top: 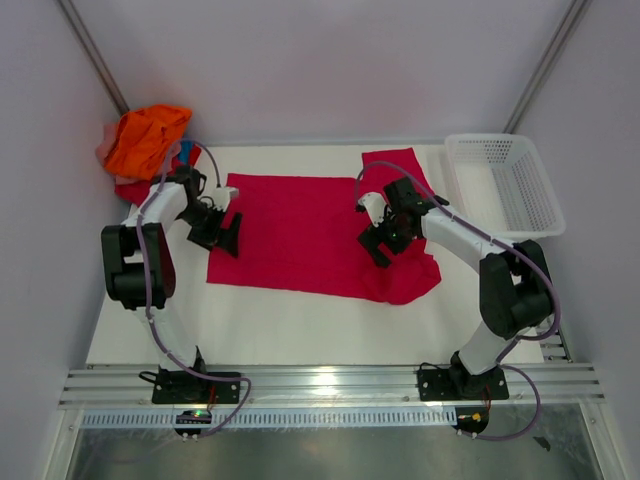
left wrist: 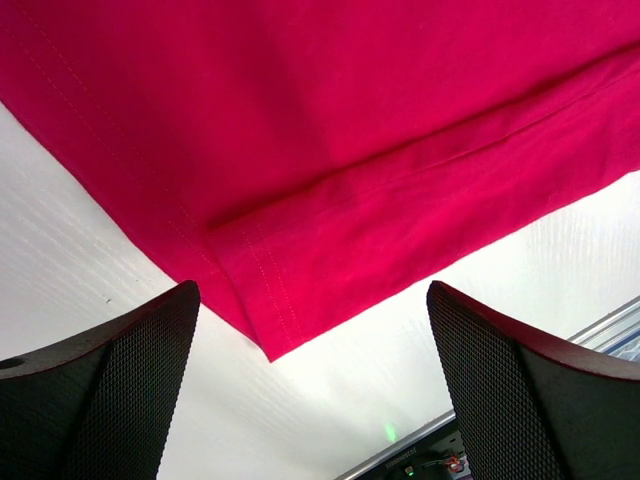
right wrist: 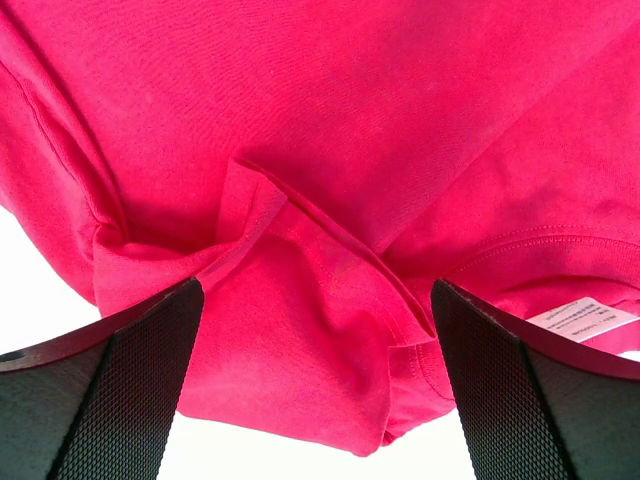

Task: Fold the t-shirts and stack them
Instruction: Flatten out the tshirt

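Both arms are over the plain crimson cloth t-shirt (top: 300, 235), which is spread mostly flat across the middle of the white tabletop (top: 300, 320). The left tool (top: 228, 235) sits at the shirt's left edge with its fingers spread wide and nothing between them. In its wrist view I see a stitched hem corner lying on the tabletop between the tips. The right tool (top: 378, 248) is just as wide open and has hold of nothing. It's above the bunched-up right end, where the cloth is folded over itself and a white label (right wrist: 580, 320) shows by the collar. A crumpled bright orange cloth t-shirt (top: 147, 138) tops a heap at the far left corner, with some red cloth under it. The white plastic mesh basket (top: 505, 185) is at the far right.
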